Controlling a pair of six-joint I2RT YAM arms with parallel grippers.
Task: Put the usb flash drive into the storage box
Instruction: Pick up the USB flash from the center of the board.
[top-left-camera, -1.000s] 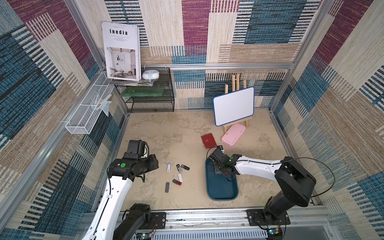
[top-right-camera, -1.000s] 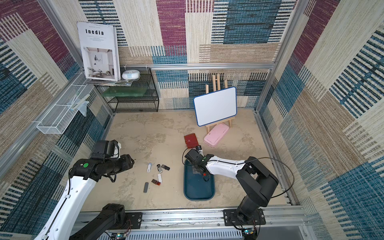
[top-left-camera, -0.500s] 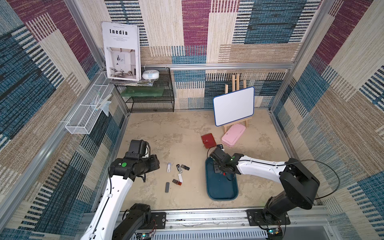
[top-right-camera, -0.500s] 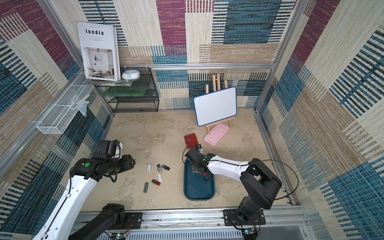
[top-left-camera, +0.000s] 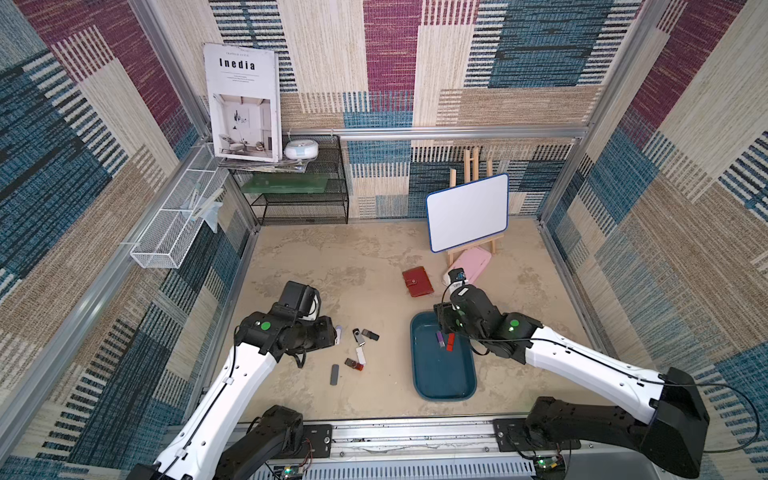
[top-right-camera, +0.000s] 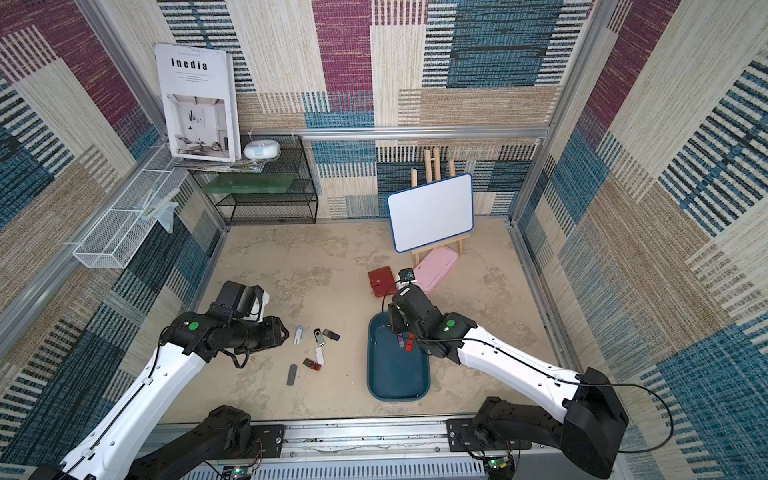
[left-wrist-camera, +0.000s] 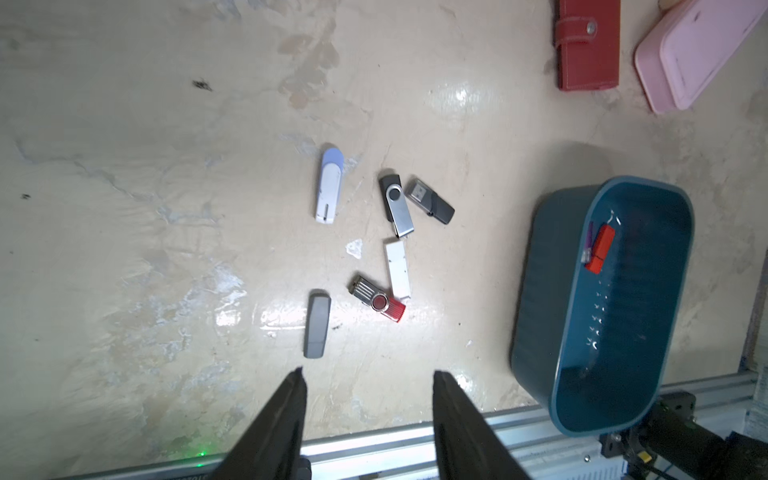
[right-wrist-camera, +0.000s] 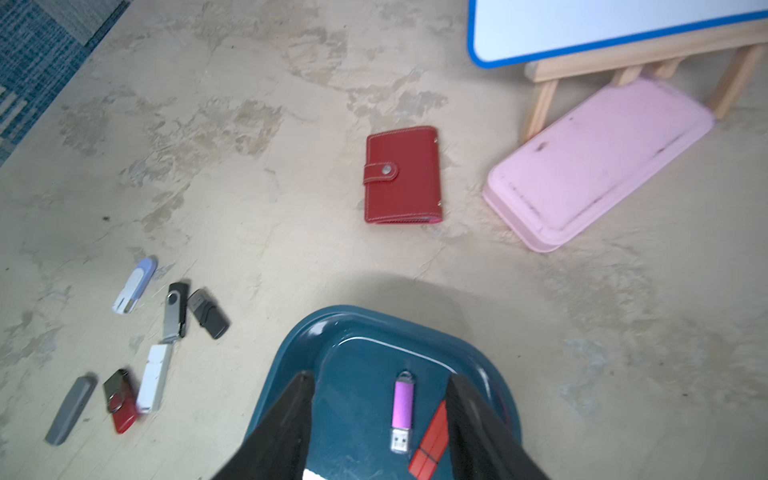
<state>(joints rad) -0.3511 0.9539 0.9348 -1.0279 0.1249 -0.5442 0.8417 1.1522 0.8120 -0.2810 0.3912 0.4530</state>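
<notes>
Storage box (top-left-camera: 443, 376): is sitting on the table (top-left-camera: 353, 266) at 3 o'clock of the loose drives, its long axis running 12 to 6. Both arms are judged able to reach it there.
Purple flash drive (right-wrist-camera: 402, 405): is lying flat on the box floor at the 12 o'clock end, already inside.
Red flash drive (right-wrist-camera: 432, 440): is lying just beside the purple one, slanted. It is not touching a right finger.
Right gripper (right-wrist-camera: 381, 376): is hovering over the box's 12 o'clock end, jaws standing apart and gripping nothing. The purple drive is lying well below them untouched, resting on its own weight.
Left gripper (left-wrist-camera: 369, 371): is hanging at 9 o'clock of the loose drives, jaws apart and empty. It is pointing toward them, judged to be lining up a pick.
Loose flash drives (left-wrist-camera: 398, 268): six are lying on the table. The white one and the red-and-silver one are touching, so singling one out calls for care.
Task state: judged partly done, with two drives in and six out.
Red wallet (top-left-camera: 417, 281) and pink case (top-left-camera: 471, 264): are lying at 12 and 1 o'clock of the box, apart from it and uninvolved.
</notes>
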